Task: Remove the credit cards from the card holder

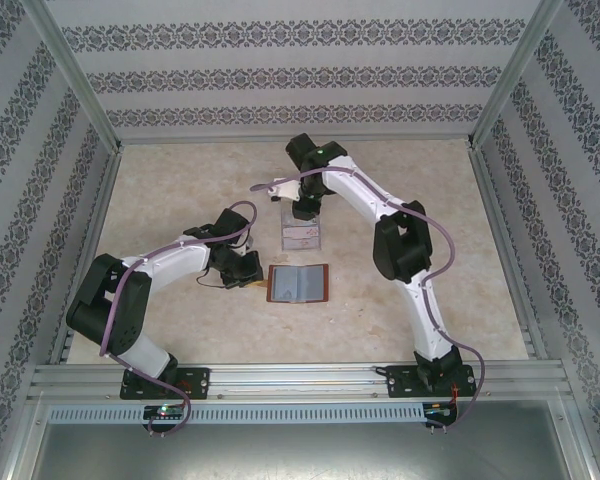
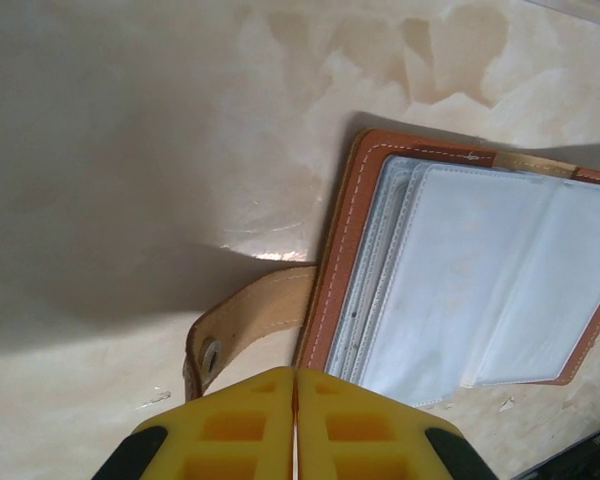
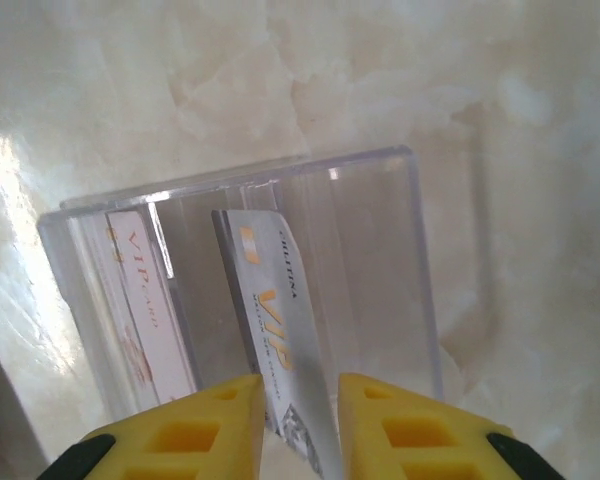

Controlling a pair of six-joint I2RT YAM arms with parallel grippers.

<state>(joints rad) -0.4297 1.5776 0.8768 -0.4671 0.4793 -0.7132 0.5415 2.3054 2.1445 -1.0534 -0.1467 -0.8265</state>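
Card (image 3: 280, 340) btwn right tool (image 3: 300, 400) fingers, in tray (image 3: 380, 250).

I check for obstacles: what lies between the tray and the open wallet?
Nothing: in the top view, only bare table separates the tray from the wallet.

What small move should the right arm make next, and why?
Probably lift the right gripper away: its card already stands inside the clear tray, beside another card, and the wallet lies open.
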